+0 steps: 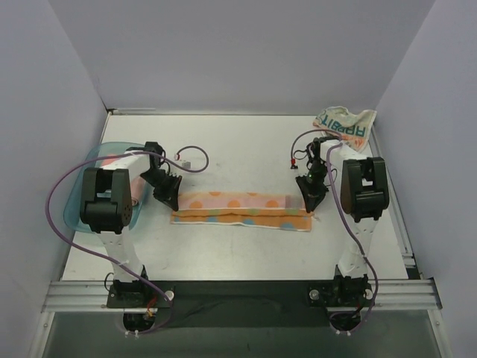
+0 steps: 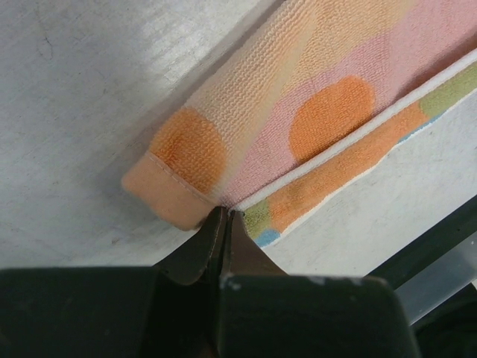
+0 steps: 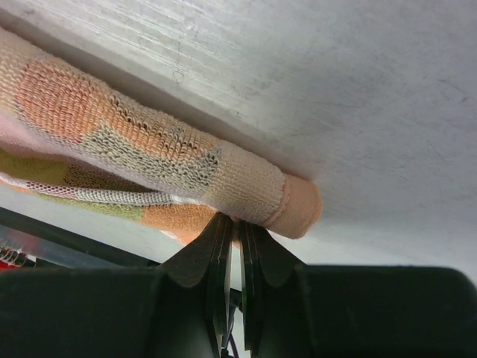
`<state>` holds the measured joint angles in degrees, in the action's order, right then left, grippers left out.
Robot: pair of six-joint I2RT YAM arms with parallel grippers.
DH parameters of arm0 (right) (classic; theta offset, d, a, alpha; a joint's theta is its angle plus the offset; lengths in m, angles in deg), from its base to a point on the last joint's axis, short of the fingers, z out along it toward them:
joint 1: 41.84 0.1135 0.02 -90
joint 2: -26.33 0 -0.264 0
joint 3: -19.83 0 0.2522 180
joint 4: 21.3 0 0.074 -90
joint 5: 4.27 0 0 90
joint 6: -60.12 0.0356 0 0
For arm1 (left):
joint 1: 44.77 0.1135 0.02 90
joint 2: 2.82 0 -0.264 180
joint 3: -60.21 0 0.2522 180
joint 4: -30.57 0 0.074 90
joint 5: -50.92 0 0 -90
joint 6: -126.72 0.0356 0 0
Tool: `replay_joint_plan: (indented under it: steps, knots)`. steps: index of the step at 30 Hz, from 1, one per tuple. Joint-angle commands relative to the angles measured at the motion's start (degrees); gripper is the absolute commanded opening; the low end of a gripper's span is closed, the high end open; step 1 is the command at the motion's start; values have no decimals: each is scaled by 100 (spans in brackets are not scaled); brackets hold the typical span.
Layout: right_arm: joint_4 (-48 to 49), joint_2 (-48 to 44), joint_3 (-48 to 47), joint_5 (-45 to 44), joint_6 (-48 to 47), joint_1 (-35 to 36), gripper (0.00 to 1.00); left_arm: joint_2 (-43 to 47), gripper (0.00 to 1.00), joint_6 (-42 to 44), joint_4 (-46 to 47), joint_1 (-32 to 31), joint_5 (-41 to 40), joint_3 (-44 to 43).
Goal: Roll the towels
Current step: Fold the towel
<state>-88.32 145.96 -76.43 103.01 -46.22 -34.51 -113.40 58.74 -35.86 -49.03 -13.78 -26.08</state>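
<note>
The striped towel point(image 1: 242, 211) with orange dots lies across the table's middle as a long band, its far edge folded over. My left gripper point(image 1: 170, 200) is at its left end, jaws pressed together on the towel's hem point(image 2: 313, 160) at the fold. My right gripper point(image 1: 309, 200) is at its right end, jaws nearly together and pinching cloth under the rolled edge point(image 3: 246, 183). The whitish RABBIT towel point(image 1: 345, 124) lies crumpled at the far right corner. A pink towel point(image 1: 117, 159) shows partly in the tray, behind the left arm.
The shallow teal tray point(image 1: 80, 203) sits at the left edge under the left arm. Purple cables loop from both arms over the table. Grey walls close in the left, back and right sides.
</note>
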Motion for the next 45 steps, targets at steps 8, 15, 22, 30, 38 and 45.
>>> replay_joint_plan:
  steps: [8, 15, 22, 30, 38, 45]
  knots:
    - [-185, -62, -108, 21, -1, 58, 0, 142, 0, 30, 397, 38, -69, 125]
    - [-501, -590, -591, 214, 17, -153, 0, 397, 0, 4, 336, 38, 19, 99]
    - [-686, -398, -1627, 101, 61, -478, 0, 336, 0, -189, 292, 56, 221, 11]
    - [-1230, 377, -3096, 232, 104, -698, 0, 230, 0, -383, 292, 56, 423, -24]
    - [-1460, -1010, -1221, 1075, 201, -392, 0, 160, 0, -462, 353, 56, 397, 2]
    - [-758, -751, 75, 428, 350, -13, 0, 151, 0, -497, 406, 56, 388, 46]
